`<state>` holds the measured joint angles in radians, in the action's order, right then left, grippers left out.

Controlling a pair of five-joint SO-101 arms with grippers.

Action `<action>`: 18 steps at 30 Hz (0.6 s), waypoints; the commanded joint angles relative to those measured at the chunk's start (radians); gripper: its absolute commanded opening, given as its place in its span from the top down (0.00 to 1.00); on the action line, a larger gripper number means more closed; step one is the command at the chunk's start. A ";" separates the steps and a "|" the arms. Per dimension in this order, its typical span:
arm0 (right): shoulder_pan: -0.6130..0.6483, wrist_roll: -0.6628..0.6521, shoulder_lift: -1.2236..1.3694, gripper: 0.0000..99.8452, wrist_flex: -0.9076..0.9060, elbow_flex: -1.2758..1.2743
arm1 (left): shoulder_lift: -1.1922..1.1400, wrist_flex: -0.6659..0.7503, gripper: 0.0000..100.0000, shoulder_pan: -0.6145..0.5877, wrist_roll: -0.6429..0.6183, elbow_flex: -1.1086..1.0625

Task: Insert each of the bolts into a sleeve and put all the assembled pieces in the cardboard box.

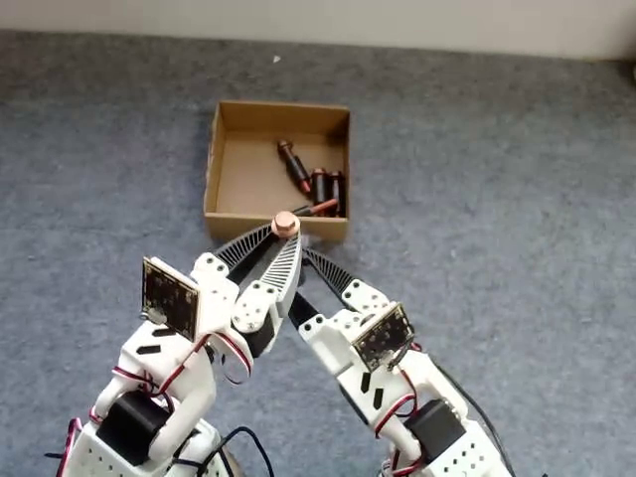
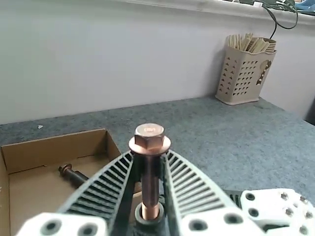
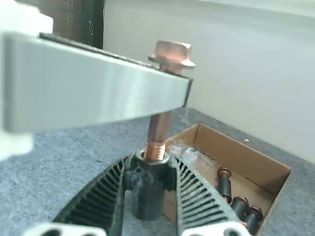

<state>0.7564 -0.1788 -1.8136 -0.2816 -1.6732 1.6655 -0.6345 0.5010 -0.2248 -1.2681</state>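
Note:
In the left wrist view my left gripper (image 2: 150, 164) is shut on an upright copper bolt (image 2: 150, 140). The bolt's threaded tip sits in the mouth of a black sleeve (image 2: 149, 215) below it. My right gripper (image 3: 147, 172) is shut on that sleeve (image 3: 146, 194), with the bolt (image 3: 160, 130) standing out of it. From above, both grippers meet at the bolt head (image 1: 286, 224), just in front of the cardboard box (image 1: 214, 159). Several assembled pieces (image 1: 318, 184) lie in the box's right half; the fingers hide the sleeve there.
Grey carpet covers the table around the box. A beige perforated holder (image 2: 244, 69) full of wooden sticks stands by the white wall at the back. A finger (image 3: 98, 83) of the left gripper crosses the right wrist view.

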 commanded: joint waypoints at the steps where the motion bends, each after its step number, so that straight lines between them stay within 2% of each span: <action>1: 0.004 -0.012 -0.022 0.99 0.027 -0.119 | 0.007 0.000 1.00 0.012 0.011 0.010; 5: -0.022 -0.011 -0.022 0.99 0.051 -0.113 | 0.007 -0.046 0.98 0.010 0.014 0.010; 10: -0.096 -0.005 -0.022 0.99 0.114 -0.091 | 0.007 -0.150 0.83 0.007 0.046 0.012; 15: -0.114 -0.005 -0.022 0.99 0.120 -0.101 | 0.007 -0.192 0.82 0.007 0.057 0.018; 18: -0.127 -0.005 -0.021 0.99 0.107 -0.101 | 0.007 -0.189 0.82 0.007 0.114 0.012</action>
<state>0.6659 -0.1803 -1.8121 -0.2018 -1.6732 1.6778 -0.8155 0.5010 -0.1511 -1.2651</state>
